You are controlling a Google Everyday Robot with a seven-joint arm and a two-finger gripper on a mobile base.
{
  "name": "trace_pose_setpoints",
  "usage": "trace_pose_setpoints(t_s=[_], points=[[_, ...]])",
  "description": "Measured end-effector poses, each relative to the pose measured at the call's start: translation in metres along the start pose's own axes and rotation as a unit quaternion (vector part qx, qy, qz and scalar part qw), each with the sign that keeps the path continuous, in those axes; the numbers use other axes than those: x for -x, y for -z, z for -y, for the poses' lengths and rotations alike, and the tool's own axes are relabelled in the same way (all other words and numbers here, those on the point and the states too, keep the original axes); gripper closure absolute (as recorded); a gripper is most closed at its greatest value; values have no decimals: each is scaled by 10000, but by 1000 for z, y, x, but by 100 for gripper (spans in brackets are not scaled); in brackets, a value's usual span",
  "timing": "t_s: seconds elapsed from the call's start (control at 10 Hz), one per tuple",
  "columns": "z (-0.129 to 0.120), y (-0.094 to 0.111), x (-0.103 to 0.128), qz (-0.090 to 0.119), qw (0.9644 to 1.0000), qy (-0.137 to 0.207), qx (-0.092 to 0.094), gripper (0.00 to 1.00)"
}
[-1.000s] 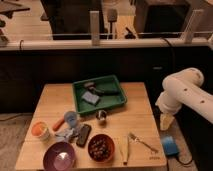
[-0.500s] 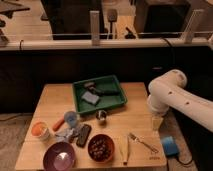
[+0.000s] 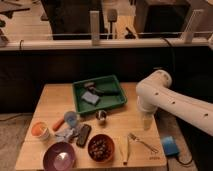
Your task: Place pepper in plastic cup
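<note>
1. The end effector [image 3: 146,122] hangs below the white arm over the right side of the tabletop [image 3: 52,100]. Its fingers are spread and there is nothing between them.
2. Nearest to it, a fork [image 3: 140,143] lies toward the front edge, and a green tray [image 3: 95,80] sits to its left.
3. The pepper [image 3: 58,123] lies flat on the left side of the tabletop, well apart from the end effector. It is between an orange cup [image 3: 40,131] and a blue cup [image 3: 71,119], touching or just beside the blue one; I cannot tell which.
4. The pepper is probably light and fairly firm, with a smooth skin that could slip or roll.
5. The best hold looks like a pinch from above across its middle, on the narrow width. The blue cup crowds one end, so there is little room for the fingers on that side.
6. Both cups look light, and a nudge could tip either one.
</note>
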Motion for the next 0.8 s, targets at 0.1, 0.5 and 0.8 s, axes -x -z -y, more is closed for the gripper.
trace_pose_setpoints(t_s=[0.1, 0.5, 0.8], points=[[3, -1, 12, 16, 9999, 108, -25, 20], [13, -5, 44, 63, 9990, 417, -136, 20], [18, -7, 66, 99, 9977, 626, -236, 20]])
